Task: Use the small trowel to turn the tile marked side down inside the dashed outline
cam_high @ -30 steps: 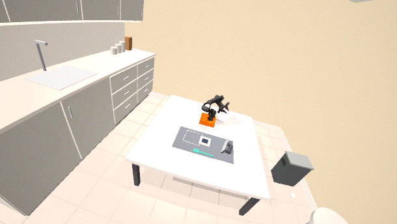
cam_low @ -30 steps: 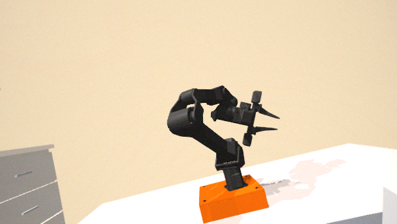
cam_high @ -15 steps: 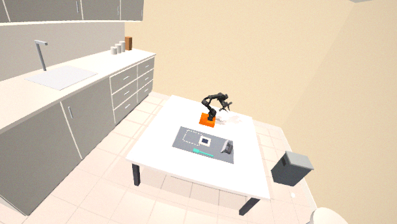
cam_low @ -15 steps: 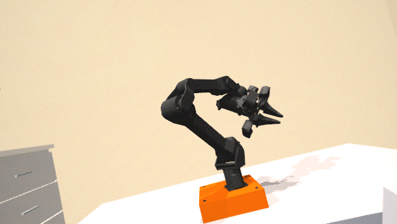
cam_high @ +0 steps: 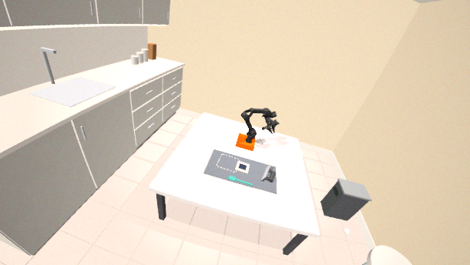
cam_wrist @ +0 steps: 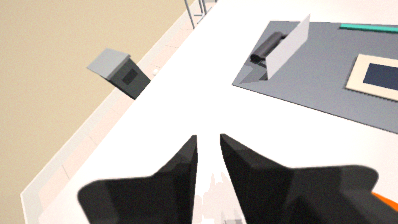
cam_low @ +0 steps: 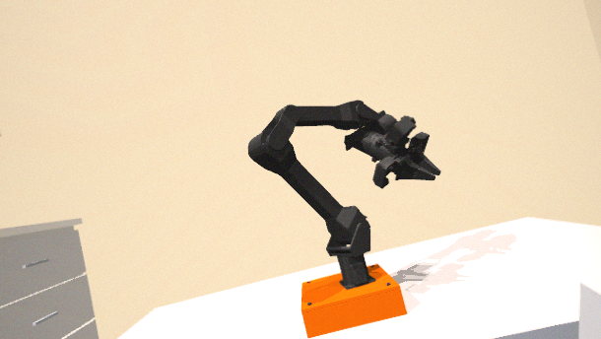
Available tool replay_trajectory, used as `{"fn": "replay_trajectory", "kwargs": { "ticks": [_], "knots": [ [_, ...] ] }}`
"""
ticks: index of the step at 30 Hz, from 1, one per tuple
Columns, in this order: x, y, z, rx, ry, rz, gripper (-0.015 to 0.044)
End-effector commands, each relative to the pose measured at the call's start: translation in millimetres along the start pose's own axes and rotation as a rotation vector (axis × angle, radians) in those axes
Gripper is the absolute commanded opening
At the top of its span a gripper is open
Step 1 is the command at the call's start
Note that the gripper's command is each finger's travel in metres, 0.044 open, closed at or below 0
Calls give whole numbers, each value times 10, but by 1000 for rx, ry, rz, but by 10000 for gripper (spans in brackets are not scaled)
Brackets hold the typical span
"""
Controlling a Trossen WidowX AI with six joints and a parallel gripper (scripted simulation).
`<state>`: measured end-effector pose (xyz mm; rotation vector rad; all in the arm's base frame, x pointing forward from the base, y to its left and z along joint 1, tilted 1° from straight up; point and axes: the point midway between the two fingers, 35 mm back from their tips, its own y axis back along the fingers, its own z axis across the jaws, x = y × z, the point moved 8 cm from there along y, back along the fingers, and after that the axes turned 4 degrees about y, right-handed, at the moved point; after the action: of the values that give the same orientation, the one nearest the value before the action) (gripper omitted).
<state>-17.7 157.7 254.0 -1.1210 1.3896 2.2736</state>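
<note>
The small trowel (cam_high: 267,173) (cam_wrist: 289,47) has a light grey blade and a dark handle; it stands on its blade edge at the right end of the grey mat (cam_high: 213,172) (cam_wrist: 310,85). The cream tile (cam_high: 243,166) (cam_wrist: 382,77) lies flat mid-mat, its dark blue marked side up. It lies beside the dashed outline (cam_high: 219,160), which is on the left part of the mat. My gripper (cam_high: 276,128) (cam_low: 437,175) (cam_wrist: 208,135) is partly open and empty, with a narrow gap between its fingertips. It hangs above the table, behind the mat and away from trowel and tile.
A teal flat-ended tool (cam_high: 240,180) (cam_wrist: 370,28) lies along the mat's front side. The orange base (cam_high: 245,143) (cam_low: 355,310) (cam_wrist: 389,201) of the arm stands behind the mat on the white table (cam_high: 179,173). A grey bin (cam_high: 344,200) (cam_wrist: 120,70) stands beyond the table's right edge.
</note>
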Motion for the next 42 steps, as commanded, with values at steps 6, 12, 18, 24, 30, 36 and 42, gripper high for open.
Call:
{"fn": "replay_trajectory", "kwargs": {
  "ticks": [6, 12, 18, 24, 30, 36, 42],
  "knots": [
    [-173, -138, 208, 92, 275, 69, 100],
    [-282, -310, 274, 144, 422, 144, 100],
    [-349, -411, 302, 164, 502, 189, 100],
    [-499, -604, 371, 191, 672, 271, 100],
    [-666, -831, 413, 195, 845, 367, 100],
    [-838, -1073, 427, 169, 1014, 466, 100],
    [-1010, -1366, 368, 143, 1048, 512, 100]
  ]
}}
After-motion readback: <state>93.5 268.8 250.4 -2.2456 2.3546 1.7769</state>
